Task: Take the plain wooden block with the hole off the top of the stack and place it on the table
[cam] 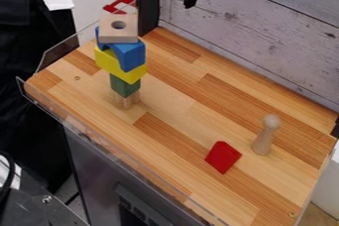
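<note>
- A wooden tabletop (pixel 175 116) in light and reddish-brown strips spread across the middle of the view.
- A whitewashed plank wall (pixel 265 36) rose behind it, from 12 round to 3 o'clock.
- A grey metal front (pixel 99 175) stood below the tabletop, toward 7 o'clock.
- A clear guard (pixel 58 54) edged the tabletop between 7 and 11 o'clock.
- A tall stack stood upright toward 10 and 11 o'clock. From the top down it had a pale wooden block with a round hole (pixel 119 34), a blue arched block (pixel 131 55), a yellow block (pixel 120 65), a green block (pixel 125 85) and, at the foot, pale wooden pieces (pixel 127 100).
- The black gripper (pixel 164 0) hung at 12 o'clock by the top edge, its two fingers well apart and nothing between them. It was nearest to the top of the stack, which lay toward its 8 o'clock side.
- A pale wooden peg (pixel 264 138) with a round head stood at 4 o'clock, upright on the wood.
- A red block (pixel 223 157) lay at 5 o'clock, near the peg but apart from it.
- A red openwork piece (pixel 109 8) showed at 11 o'clock, just above the holed block; whether they touched could not be told.
</note>
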